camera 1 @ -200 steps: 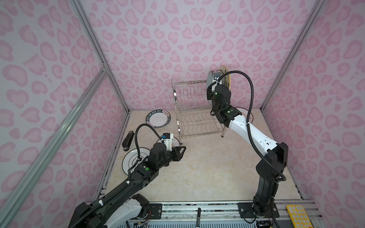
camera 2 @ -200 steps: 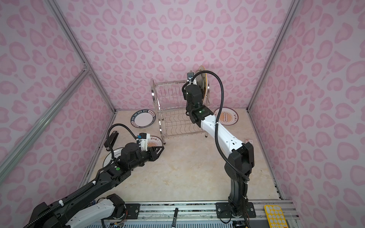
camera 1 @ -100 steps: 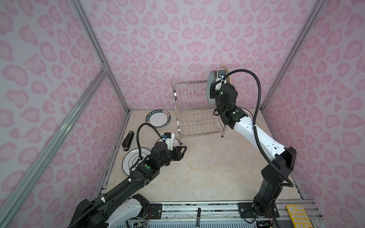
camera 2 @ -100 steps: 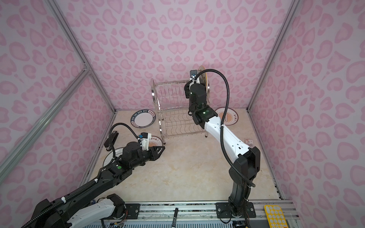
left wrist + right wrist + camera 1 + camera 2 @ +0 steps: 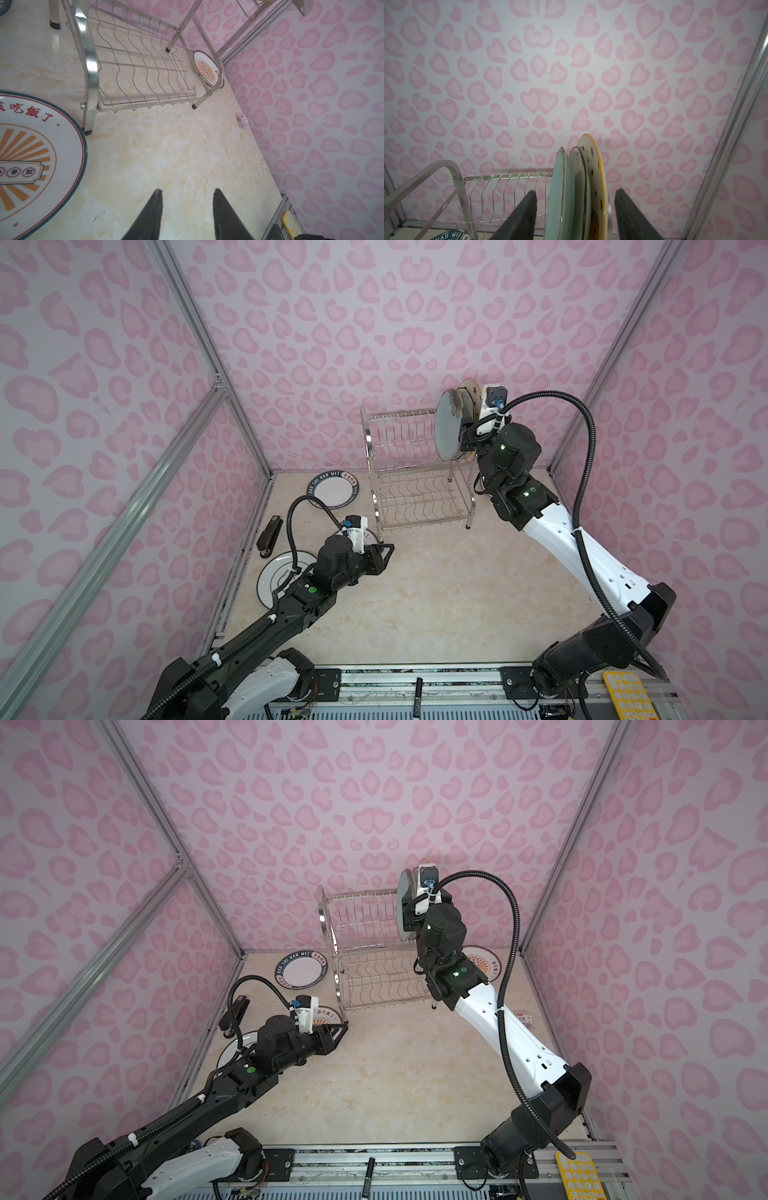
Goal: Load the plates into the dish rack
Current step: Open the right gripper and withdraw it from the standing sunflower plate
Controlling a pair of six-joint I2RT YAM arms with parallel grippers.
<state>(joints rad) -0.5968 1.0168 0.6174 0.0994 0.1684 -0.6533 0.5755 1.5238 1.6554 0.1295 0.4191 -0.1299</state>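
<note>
In both top views, your shiny wire dish rack stands at the worktop's far edge, with three round plates upright at the right end of its upper tier.

Left wrist view: your left gripper is spread and empty over marbled worktop, beside a flat, glossy orange-sunburst plate.

Right wrist view: your right gripper is spread astride the pale teal plate, dark-edged plate and star-printed plate, touching none.

Noted black stapler flat beside left wall; black marker on front rail; yellow keypad at front right corner; small label near right wall.
</note>
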